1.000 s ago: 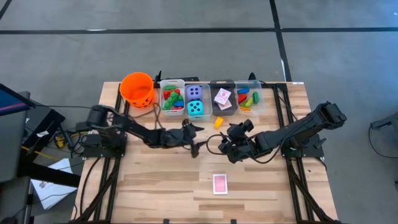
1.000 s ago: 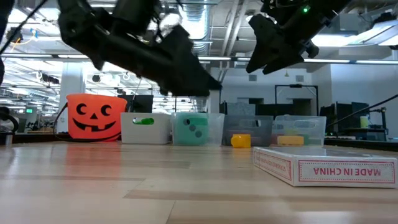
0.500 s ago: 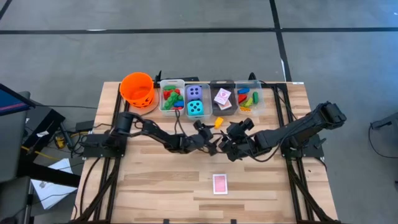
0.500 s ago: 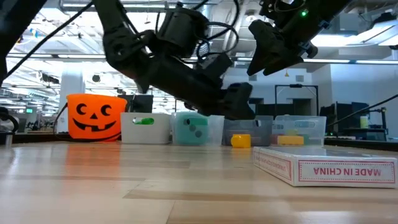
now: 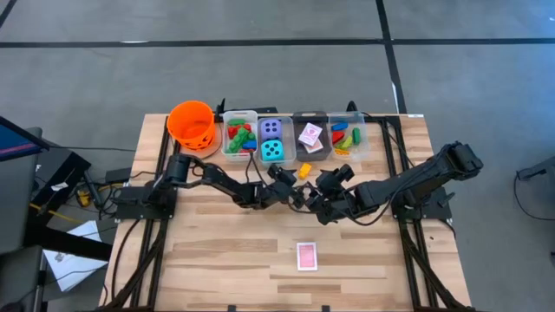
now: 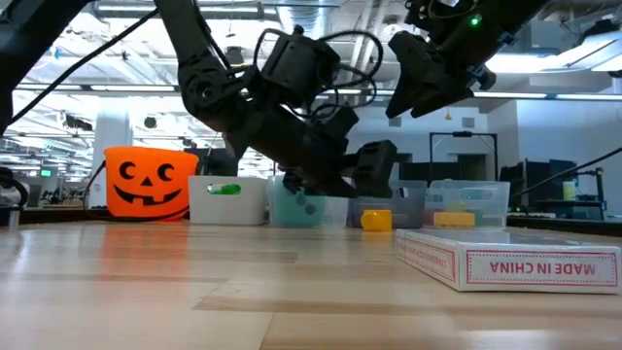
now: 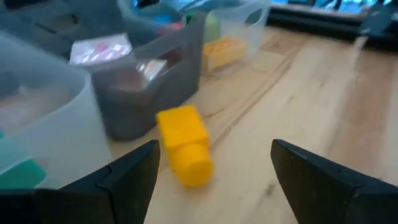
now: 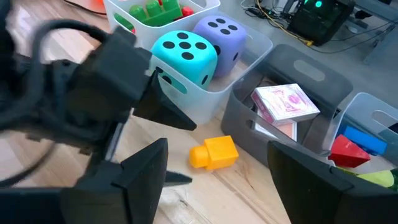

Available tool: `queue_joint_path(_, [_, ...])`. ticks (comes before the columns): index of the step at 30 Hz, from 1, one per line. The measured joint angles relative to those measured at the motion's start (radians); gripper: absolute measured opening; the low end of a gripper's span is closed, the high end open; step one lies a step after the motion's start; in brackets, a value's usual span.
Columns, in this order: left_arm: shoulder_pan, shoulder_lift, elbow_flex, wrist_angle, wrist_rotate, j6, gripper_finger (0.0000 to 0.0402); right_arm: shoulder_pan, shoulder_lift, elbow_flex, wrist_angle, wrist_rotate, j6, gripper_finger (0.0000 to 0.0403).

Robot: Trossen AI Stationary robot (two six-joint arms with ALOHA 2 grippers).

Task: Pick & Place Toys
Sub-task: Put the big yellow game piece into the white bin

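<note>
Low view: card box (image 6: 507,265) reads "MADE IN CHINA", upside down.

"MADE IN CHINA" on card box (image 6: 510,264)

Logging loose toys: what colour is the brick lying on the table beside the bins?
Yellow. The brick shows best in the right wrist view, on bare wood.

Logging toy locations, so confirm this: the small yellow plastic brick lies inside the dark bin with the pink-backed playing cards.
Wrong. The small yellow plastic brick lies on the wooden table, just outside the dark bin that holds the pink-backed playing cards. The right wrist view shows it.
</note>
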Motion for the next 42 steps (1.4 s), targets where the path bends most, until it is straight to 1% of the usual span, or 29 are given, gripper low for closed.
queue_joint_path(4, [0.014,0.000,-0.001,-0.021,0.024,-0.017,0.0298,-0.001,0.000,0.000,0.002,0.000,0.000,0.0268])
queue_joint_path(8, [0.022,0.000,-0.001,-0.034,0.062,-0.067,0.0298,-0.004,0.000,0.000,0.002,0.000,0.000,0.0268])
queue_joint_path(18, [0.040,0.000,-0.001,-0.037,0.068,-0.091,0.0298,-0.005,0.000,0.000,0.003,0.000,0.000,0.0268])
queue_joint_path(23, [0.074,-0.001,-0.001,-0.085,0.074,-0.123,0.0288,-0.005,0.000,0.000,0.003,0.000,0.000,0.0268])
queue_joint_path(31, [0.097,-0.001,-0.001,-0.095,0.170,-0.143,0.0261,-0.005,0.000,0.000,0.003,-0.001,0.000,0.0268])
queue_joint_path(35, [0.096,-0.001,-0.001,-0.114,0.242,-0.143,0.0241,-0.005,0.000,0.000,0.003,-0.001,0.000,0.0268])
queue_joint_path(38, [0.089,-0.001,-0.001,-0.126,0.290,-0.143,0.0220,-0.005,0.000,0.000,0.003,-0.001,0.000,0.0268])
queue_joint_path(42, [0.083,-0.001,-0.001,-0.146,0.335,-0.143,0.0179,-0.005,0.000,0.000,0.003,-0.001,0.001,0.0268])
